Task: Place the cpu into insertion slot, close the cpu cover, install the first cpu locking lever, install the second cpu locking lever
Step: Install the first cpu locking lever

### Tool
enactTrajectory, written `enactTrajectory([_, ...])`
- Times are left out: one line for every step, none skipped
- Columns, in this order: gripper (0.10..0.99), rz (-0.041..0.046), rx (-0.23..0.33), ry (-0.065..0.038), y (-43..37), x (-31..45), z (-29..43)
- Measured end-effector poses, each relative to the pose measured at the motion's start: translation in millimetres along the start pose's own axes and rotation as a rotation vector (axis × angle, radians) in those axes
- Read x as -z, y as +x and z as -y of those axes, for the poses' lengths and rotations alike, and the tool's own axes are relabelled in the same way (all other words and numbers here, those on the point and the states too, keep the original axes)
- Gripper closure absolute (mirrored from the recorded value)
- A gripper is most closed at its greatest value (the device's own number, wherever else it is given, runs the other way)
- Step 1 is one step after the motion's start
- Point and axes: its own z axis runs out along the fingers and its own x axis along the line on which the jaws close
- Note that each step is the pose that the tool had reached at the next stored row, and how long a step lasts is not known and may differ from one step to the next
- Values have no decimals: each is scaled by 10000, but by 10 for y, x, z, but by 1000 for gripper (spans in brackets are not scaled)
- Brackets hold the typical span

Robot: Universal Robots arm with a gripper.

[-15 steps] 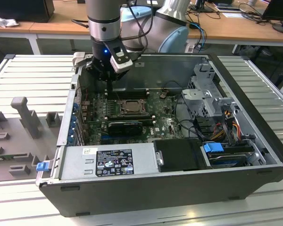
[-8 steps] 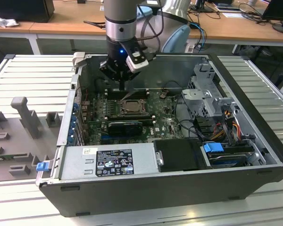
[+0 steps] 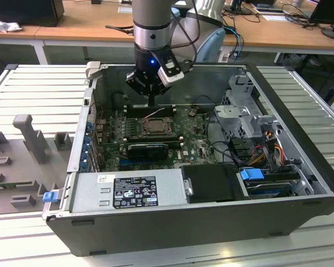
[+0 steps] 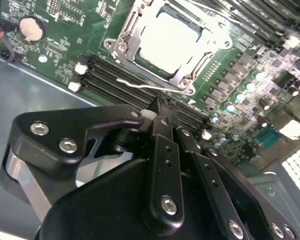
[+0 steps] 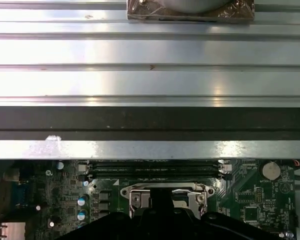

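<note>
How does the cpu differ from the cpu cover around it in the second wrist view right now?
The cpu is a solid, pale silver square with a plain flat face; the cpu cover is an open metal frame with a large window. The cpu sits inside that window, so the cpu cover is the larger of the two. The cpu looks smooth and bright; the cpu cover has tabs and screws at its corners. Both lie flat on the green board.
</note>
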Motion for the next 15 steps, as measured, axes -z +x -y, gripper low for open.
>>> enactTrajectory([980, 0, -11, -33, -1, -9, 1])
enactTrajectory([980, 0, -40, -103, -9, -22, 2])
enactTrajectory([980, 1, -65, -210, -23, -43, 3])
enactTrajectory([980, 2, -67, -233, -31, -70, 5])
enactTrajectory([980, 1, -68, -246, -41, -105, 8])
enactTrajectory([980, 1, -68, -247, -50, -126, 9])
enactTrajectory([980, 0, -67, -247, -57, -144, 10])
enactTrajectory([980, 1, -67, -248, -67, -170, 10])
enactTrajectory([980, 1, -67, -250, -71, -184, 10])
enactTrajectory([980, 0, -68, -271, -74, -189, 10])
enactTrajectory([980, -1, -69, -292, -79, -192, 11])
enactTrajectory([980, -1, -71, -374, -88, -197, 10])
enactTrajectory([980, -1, -72, -408, -93, -201, 10])
enactTrajectory([980, -3, -70, -413, -108, -214, 8])
enactTrajectory([980, -2, -69, -414, -116, -221, 6])
